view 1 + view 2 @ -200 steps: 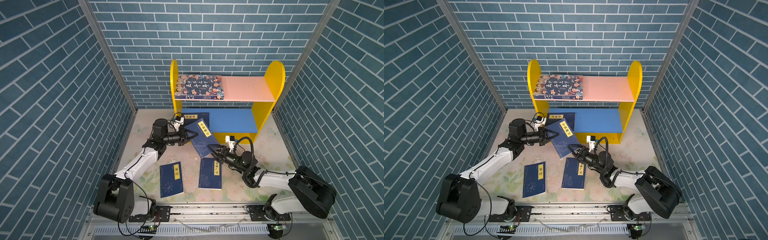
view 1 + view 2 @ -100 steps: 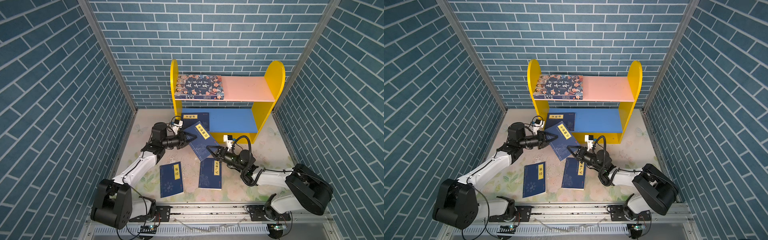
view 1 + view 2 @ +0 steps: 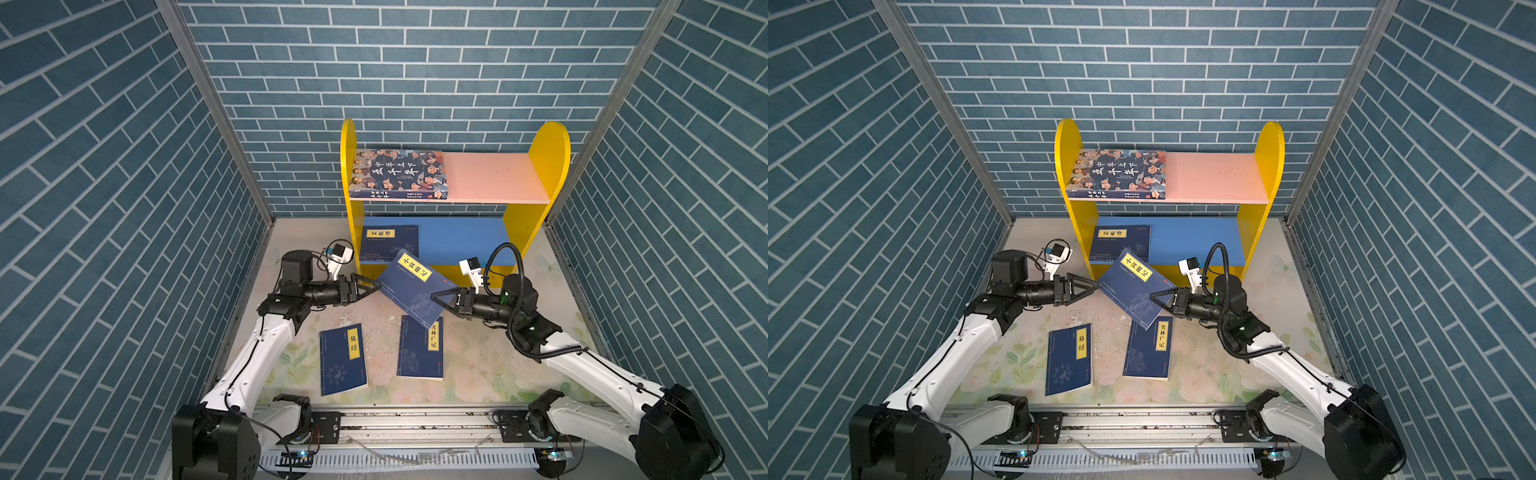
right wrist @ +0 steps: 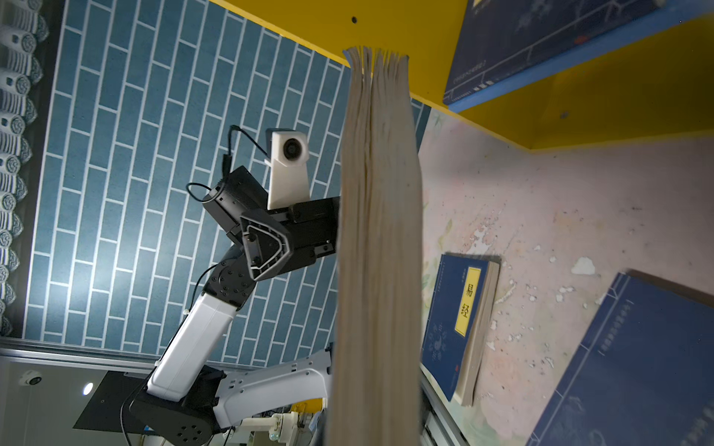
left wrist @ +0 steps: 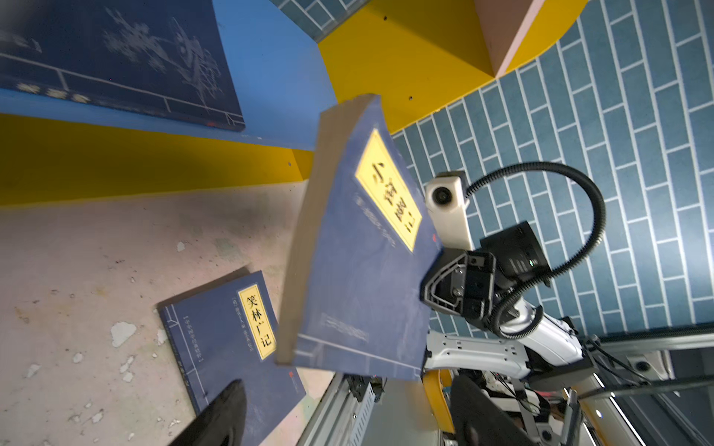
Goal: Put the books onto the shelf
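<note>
A navy book [image 3: 411,286] with a yellow label hangs tilted in the air in front of the shelf [image 3: 536,174]. My right gripper [image 3: 434,296] is shut on its near right edge; in the right wrist view only its page edge [image 4: 378,231] shows and hides the jaws. My left gripper [image 3: 376,286] stands open at the book's left corner, and its fingers [image 5: 220,417] sit wide apart just short of the book [image 5: 359,270]. The large cartoon book [image 3: 399,174] lies on the pink board. Another navy book [image 3: 388,243] lies on the blue board. Two navy books [image 3: 343,359] [image 3: 420,353] lie flat on the table.
The shelf's right halves, pink board [image 3: 490,178] and blue board [image 3: 457,241], are bare. Blue brick walls close in both sides and the back. A metal rail [image 3: 415,419] runs along the table's front edge.
My left gripper has opened and let go of the raised navy book, drawing back slightly. My right gripper has shut on the book's opposite edge and now holds it alone.
</note>
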Robot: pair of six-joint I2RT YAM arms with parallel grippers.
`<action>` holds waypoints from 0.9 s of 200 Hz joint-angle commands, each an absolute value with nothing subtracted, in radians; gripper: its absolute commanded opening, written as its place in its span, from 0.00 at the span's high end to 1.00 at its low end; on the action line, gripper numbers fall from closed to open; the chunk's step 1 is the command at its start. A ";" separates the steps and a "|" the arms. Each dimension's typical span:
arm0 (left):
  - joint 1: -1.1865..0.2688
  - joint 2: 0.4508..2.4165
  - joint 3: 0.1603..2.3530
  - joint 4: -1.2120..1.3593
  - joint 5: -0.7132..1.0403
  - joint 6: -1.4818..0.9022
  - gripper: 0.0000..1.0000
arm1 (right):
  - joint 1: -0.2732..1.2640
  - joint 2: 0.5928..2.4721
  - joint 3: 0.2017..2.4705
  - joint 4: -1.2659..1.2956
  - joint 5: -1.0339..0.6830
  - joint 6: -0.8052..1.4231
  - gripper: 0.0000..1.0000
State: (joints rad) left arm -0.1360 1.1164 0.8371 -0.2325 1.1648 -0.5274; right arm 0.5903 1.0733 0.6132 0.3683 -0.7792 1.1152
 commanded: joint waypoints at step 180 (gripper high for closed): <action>-0.178 1.176 0.826 -0.247 1.402 -0.509 0.39 | 0.574 1.156 0.864 0.066 -1.160 0.819 1.00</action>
